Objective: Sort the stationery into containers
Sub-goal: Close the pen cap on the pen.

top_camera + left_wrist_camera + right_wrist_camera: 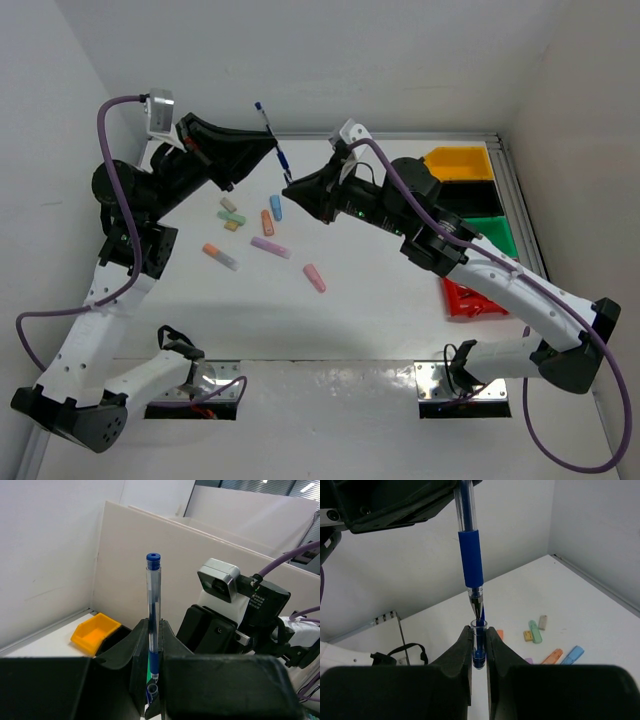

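Pen (470, 557) hung upper centre of the overhead frame, pinched by the left end effector (268, 150); the right end effector (292, 187) pinched its cap (478, 650). Any misalignment, hard to judge here, might jam the tip and knock it loose.

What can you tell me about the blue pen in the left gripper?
The blue pen is a thin stick pen: clear plastic-looking barrel, blue end plug, blue grip sleeve, metal cone tip. Uncapped, it is held in the air over the table, clamped by the left gripper around its barrel. Its tip sits at the mouth of its cap, gripped by the right gripper; contact there is unclear.
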Motion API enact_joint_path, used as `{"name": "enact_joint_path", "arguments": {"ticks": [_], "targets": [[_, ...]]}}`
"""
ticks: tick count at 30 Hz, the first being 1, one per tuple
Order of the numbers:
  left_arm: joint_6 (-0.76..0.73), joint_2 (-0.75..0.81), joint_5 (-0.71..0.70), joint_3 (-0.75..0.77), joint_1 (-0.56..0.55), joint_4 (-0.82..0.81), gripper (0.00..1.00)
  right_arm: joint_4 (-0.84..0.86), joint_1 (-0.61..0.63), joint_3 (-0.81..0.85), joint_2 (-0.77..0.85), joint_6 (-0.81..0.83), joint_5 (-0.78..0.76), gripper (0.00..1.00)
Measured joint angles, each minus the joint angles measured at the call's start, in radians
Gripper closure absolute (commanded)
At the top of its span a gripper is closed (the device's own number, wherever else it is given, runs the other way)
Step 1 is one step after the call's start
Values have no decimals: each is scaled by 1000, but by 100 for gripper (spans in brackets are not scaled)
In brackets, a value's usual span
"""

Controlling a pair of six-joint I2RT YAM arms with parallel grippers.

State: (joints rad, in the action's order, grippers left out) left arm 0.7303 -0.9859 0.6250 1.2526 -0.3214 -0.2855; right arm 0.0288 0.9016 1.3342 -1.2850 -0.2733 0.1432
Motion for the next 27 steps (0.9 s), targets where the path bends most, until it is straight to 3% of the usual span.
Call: {"name": "enact_joint_path", "arguments": {"ticks": [27], "targets": [[-17, 31, -14, -90, -18, 41, 100, -32, -9, 14, -17, 42, 3, 100]]}}
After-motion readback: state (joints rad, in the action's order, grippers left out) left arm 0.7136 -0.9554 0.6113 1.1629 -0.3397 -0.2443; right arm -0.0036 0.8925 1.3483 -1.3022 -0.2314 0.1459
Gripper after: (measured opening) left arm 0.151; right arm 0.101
